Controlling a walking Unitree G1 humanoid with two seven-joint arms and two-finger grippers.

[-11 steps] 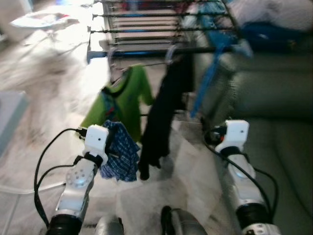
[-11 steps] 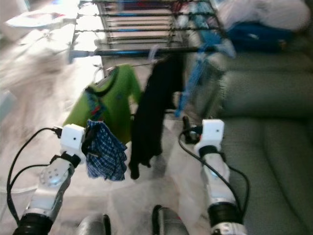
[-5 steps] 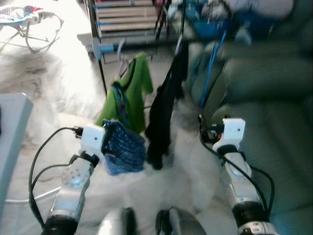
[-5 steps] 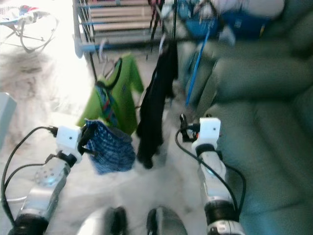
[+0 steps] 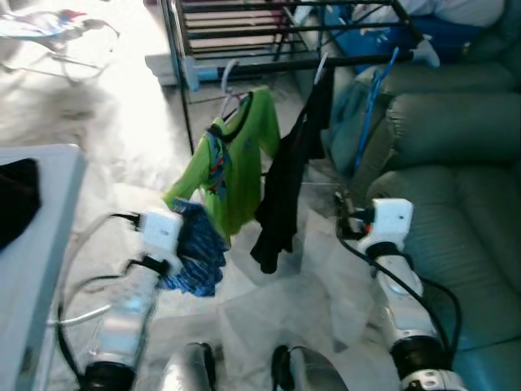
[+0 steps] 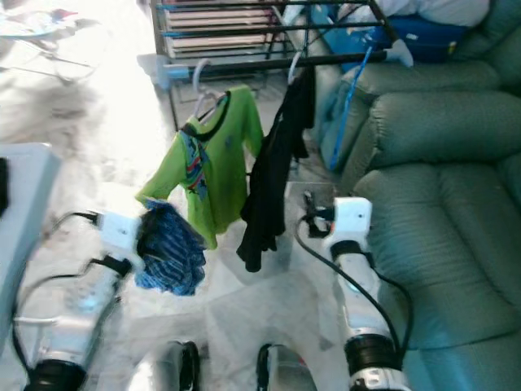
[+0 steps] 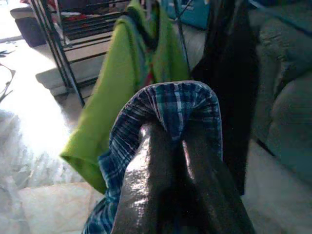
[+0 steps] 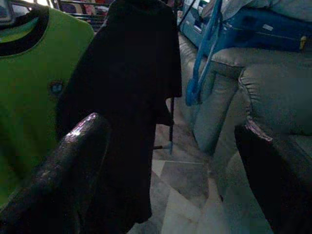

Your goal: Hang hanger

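My left gripper (image 7: 180, 146) is shut on a blue plaid garment (image 5: 194, 254), held low over the floor in front of the drying rack (image 5: 277, 32). From the rack's front bar hang a green shirt (image 5: 232, 163) on a pale hanger (image 5: 230, 77) and a black garment (image 5: 291, 179) beside it. The plaid cloth (image 7: 170, 105) wraps over the left fingers. My right gripper (image 8: 170, 161) is open and holds nothing; it faces the black garment (image 8: 131, 97), with the green shirt (image 8: 29, 83) to one side. The right arm (image 5: 387, 236) is held low near the sofa.
A green sofa (image 5: 456, 163) runs along the right, close to the right arm. A grey table edge (image 5: 37, 244) with a dark item (image 5: 16, 199) lies at the left. A blue item (image 5: 370, 90) hangs off the rack's right end. Bright tiled floor (image 5: 122, 114) spreads ahead to the left.
The view has shifted and sharpened as I moved; the rack and hung clothes now sit nearer the centre, and the table edge shows larger at the left. Left gripper still holds the plaid garment.
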